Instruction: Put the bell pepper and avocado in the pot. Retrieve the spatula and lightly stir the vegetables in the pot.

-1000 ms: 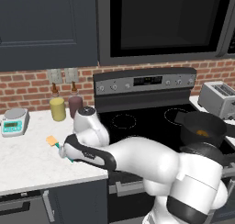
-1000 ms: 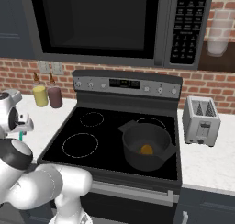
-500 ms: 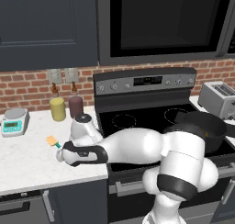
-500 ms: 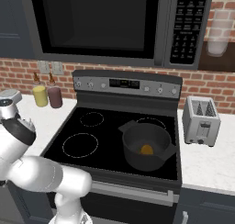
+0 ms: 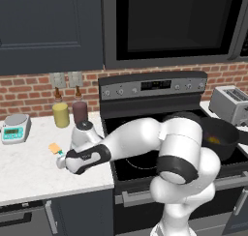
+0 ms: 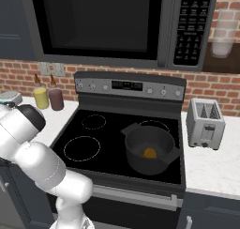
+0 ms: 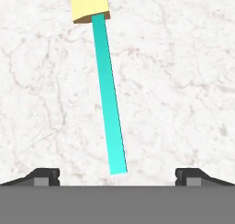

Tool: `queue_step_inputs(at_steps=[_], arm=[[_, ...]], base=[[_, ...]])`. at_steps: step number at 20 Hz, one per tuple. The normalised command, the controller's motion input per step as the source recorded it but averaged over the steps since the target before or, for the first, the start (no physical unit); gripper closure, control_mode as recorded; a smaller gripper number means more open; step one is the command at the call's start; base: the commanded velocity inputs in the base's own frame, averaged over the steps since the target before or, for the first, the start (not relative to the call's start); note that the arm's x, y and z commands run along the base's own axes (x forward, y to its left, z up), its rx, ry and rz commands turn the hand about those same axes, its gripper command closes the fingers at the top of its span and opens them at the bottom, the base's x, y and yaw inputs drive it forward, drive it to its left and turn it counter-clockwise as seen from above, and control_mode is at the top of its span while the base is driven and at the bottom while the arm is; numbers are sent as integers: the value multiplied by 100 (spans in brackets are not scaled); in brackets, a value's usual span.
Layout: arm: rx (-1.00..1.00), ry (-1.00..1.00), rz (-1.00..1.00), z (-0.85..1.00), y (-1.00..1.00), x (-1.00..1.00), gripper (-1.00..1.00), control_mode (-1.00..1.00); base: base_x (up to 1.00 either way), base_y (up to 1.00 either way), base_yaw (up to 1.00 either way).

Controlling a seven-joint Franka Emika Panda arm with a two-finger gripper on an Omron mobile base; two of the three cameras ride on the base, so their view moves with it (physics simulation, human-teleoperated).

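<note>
The fingers (image 7: pixel 117 175) hang spread wide over the spatula (image 7: pixel 108 94), gripping nothing (its teal handle lies between the tips). The spatula lies flat on the marble table (image 5: pixel 29 167), toward its front edge.

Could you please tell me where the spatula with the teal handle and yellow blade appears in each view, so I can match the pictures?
Left base view: the slim teal-handled spatula with a flat yellow blade lies on the white marble counter, left of the stove, partly behind the arm.
Right base view: I cannot make it out.
Hand view: it runs up the middle, blade at top, on the counter.
Shared landmark: the marble counter.
</note>
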Motion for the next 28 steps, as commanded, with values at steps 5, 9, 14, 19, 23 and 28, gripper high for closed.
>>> queue_step_inputs(at_steps=[5, 9, 14, 19, 23, 28], arm=[[-1, 0, -3, -1, 11, 5, -100, -100], [-3, 0, -4, -12, 6, 0, -100, -100], [-1, 1, -3, -14, 0, 2, -100, -100], [-1, 1, -1, -18, 0, 3, -100, -100], [-1, 0, 0, -21, 0, 8, -100, -100], [0, 0, 0, -21, 0, 13, -100, -100]], base=[[0, 0, 0], [0, 0, 0], [0, 0, 0], [0, 0, 0], [0, 0, 0], [0, 0, 0]])
